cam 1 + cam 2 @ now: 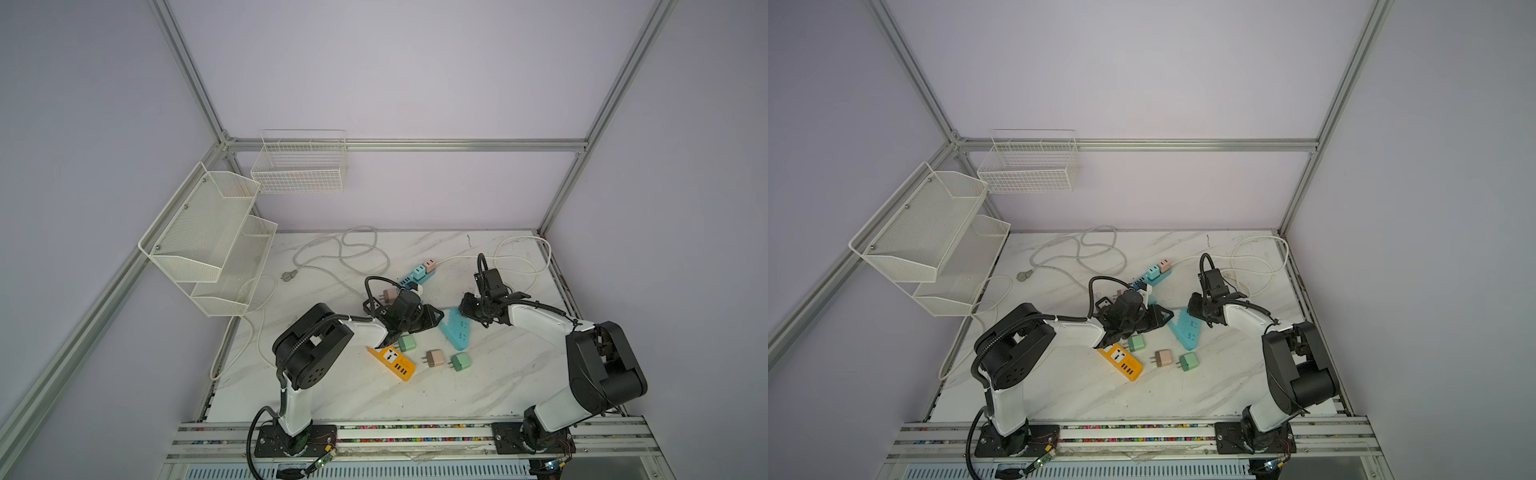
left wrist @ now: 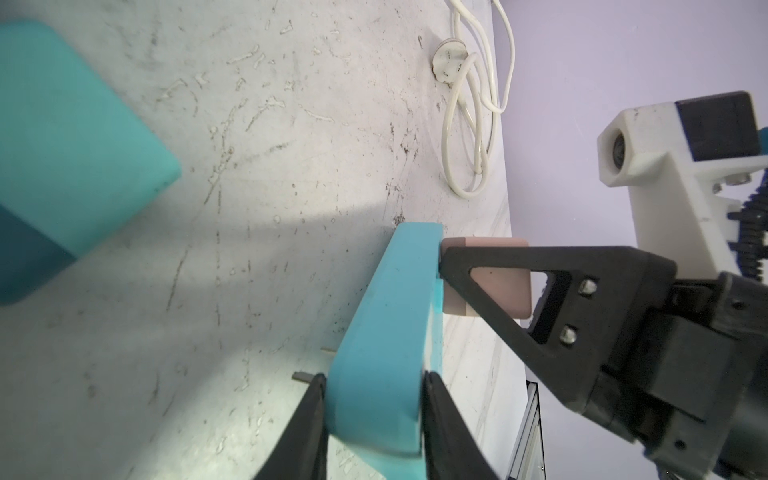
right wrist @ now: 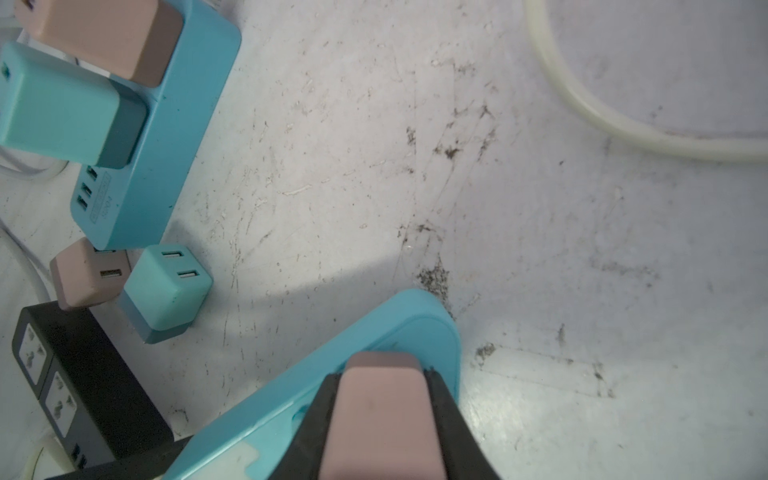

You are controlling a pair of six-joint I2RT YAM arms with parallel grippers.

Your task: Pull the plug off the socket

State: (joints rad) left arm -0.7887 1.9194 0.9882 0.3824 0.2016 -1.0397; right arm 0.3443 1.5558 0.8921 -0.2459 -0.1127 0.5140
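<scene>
Looking from the left edge of the cell, I see a mesh shelf [image 1: 199, 237] and a wire basket [image 1: 299, 166] hanging on the frame. Past them a loose white cable [image 1: 357, 249] is looped on the marble table [image 1: 374, 399]. An orange socket block [image 1: 392, 362] lies under my left forearm with a green adapter [image 1: 406, 343] just beside it.

My left gripper [image 2: 374, 386] is clamped on the teal power strip [image 1: 456, 334], one black finger pressed against each long side. The strip sits mid-table, between the two grippers. I cannot tell whether it is lifted clear of the marble.

In front of it lie a loose pink adapter [image 1: 434, 357] and a second green adapter [image 1: 459, 361], apart from each other. Farther back, a blue power strip [image 1: 417, 276] carries two adapters, and a black socket block [image 3: 83, 374] lies near it.

The pink plug [image 3: 382, 415] is seated at the end of the teal power strip. Its base is flush against the socket face and no prongs show.

My right gripper [image 3: 382, 374] is closed tight on that plug, with a finger flat against each side. Off to the right, a cream cable [image 1: 523, 257] curls along the table's edge.
</scene>
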